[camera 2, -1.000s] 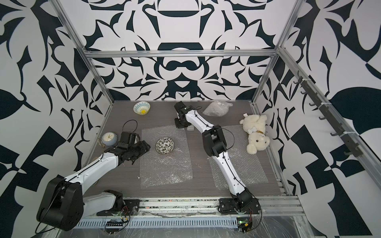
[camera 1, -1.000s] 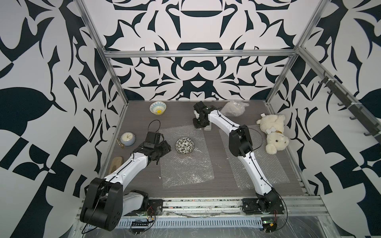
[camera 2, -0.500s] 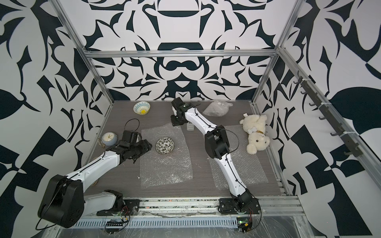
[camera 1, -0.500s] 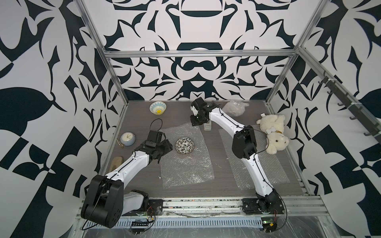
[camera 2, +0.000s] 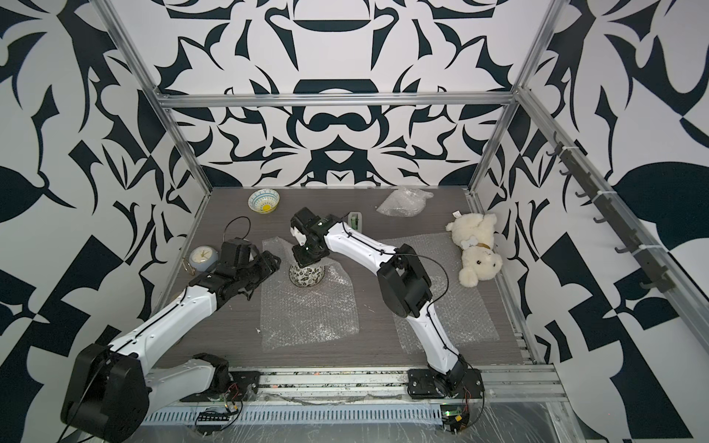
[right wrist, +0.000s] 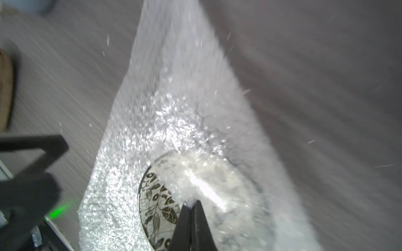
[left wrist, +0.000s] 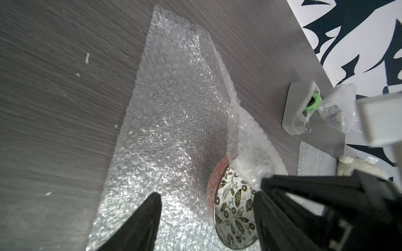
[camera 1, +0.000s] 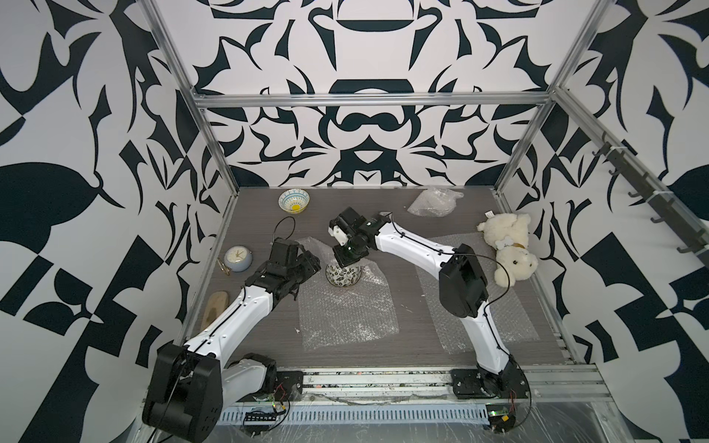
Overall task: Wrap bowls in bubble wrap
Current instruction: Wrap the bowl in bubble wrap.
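— Where is the floral bowl (camera 1: pixel 342 274)?
— Upright on the far end of the middle bubble wrap sheet (camera 1: pixel 347 320), which lies on the tabletop (camera 1: pixel 280 345).
— And the right hand (right wrist: pixel 191 207)?
— Pinched tight on a corner of that sheet. The corner is folded up over the bowl's rim and covers part of its inside.
— The left hand (left wrist: pixel 206 200)?
— Jaws wide and holding nothing, just beside the bowl on its left.
— Any other bowls?
— A blue-and-white bowl (camera 1: pixel 294 200) with a yellow centre stands bare near the back wall. A crumpled bundle (camera 1: pixel 433 201) lies further right; I cannot tell what it holds.
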You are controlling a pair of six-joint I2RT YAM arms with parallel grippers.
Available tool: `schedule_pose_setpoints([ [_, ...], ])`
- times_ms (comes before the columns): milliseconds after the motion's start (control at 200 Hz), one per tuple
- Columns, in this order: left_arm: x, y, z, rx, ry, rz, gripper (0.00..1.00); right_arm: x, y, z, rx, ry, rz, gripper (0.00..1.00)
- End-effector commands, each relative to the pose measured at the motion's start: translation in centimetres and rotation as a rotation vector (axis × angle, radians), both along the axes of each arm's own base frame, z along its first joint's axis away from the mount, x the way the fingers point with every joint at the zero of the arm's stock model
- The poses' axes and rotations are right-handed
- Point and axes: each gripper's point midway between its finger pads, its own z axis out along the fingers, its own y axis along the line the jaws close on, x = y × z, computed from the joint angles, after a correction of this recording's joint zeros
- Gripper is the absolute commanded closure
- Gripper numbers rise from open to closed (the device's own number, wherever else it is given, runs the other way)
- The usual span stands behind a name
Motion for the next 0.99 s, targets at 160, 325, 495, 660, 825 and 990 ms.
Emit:
schedule_pose_setpoints([
  [160,1.2,-1.8,-0.5,-0.089,0.011,-0.009,0.29,-0.5,0.5,-1.7,0.028,0.027,-0.020,0.94],
  [325,1.4,-3.2,-2.9,-0.075,0.077,-0.046,0.31,-0.6,0.7,-2.0,0.048,0.034,-0.018,0.94],
  [495,1.3,-4.5,-4.7,-0.054,0.116,-0.084,0.32,-0.7,0.9,-1.9,0.062,0.042,-0.016,0.92],
  [660,1.2,-5.1,-6.1,-0.028,0.155,-0.106,0.32,-1.1,0.9,-1.4,0.083,0.054,-0.010,0.83],
  [825,1.0,-4.9,-7.0,-0.006,0.174,-0.107,0.33,-2.0,1.1,0.3,0.143,0.095,0.004,0.61],
  [990,1.0,-5.1,-7.2,-0.004,0.176,-0.114,0.33,-2.5,0.7,3.7,0.249,0.126,0.012,0.59],
])
